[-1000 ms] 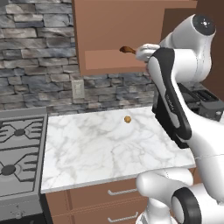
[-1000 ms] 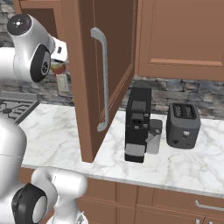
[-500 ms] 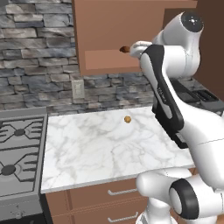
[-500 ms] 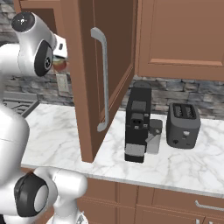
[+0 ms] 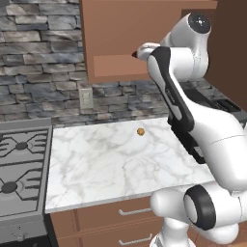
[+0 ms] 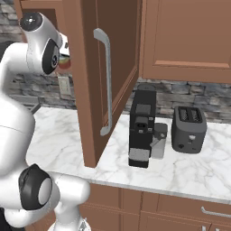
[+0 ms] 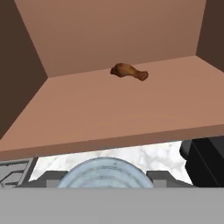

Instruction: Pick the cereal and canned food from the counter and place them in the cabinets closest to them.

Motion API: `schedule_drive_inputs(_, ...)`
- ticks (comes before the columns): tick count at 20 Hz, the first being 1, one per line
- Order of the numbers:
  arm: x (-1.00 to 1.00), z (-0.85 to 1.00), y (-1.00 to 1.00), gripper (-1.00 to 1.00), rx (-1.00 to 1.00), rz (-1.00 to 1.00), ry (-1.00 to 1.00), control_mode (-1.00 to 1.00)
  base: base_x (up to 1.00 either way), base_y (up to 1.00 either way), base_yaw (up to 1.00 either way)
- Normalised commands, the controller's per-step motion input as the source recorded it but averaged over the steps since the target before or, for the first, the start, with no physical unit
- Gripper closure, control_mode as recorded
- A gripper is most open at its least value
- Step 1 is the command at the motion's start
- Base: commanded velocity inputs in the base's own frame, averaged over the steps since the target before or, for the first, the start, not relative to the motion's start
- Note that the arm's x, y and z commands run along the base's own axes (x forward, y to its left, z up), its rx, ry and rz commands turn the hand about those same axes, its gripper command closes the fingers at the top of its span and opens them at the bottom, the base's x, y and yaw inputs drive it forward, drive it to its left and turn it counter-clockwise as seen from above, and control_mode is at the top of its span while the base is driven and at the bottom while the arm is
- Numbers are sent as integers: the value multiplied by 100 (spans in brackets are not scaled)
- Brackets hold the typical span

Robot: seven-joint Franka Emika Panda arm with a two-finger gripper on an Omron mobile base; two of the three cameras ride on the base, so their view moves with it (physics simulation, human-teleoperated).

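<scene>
One drumstick (image 7: pixel 129 71) lies on the open cabinet's shelf (image 7: pixel 109 113); the tool (image 7: pixel 105 175) grips a can (image 7: pixel 105 174).

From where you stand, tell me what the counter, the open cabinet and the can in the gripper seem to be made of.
counter: polished marble by its look, white with grey veins.
cabinet: smooth matt brown wood or laminate; flat, no visible grain.
can: probably metal; pale grey-blue top with concentric ridges.
</scene>
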Motion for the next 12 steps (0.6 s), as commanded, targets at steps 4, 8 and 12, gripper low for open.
schedule_drive_inputs(4,34,0,5,100,0,0,0,-100,0,0,0)
schedule_drive_inputs(8,26,0,4,100,0,0,0,-100,0,0,0)
schedule_drive_inputs(12,0,0,0,100,0,0,0,-100,0,0,0)
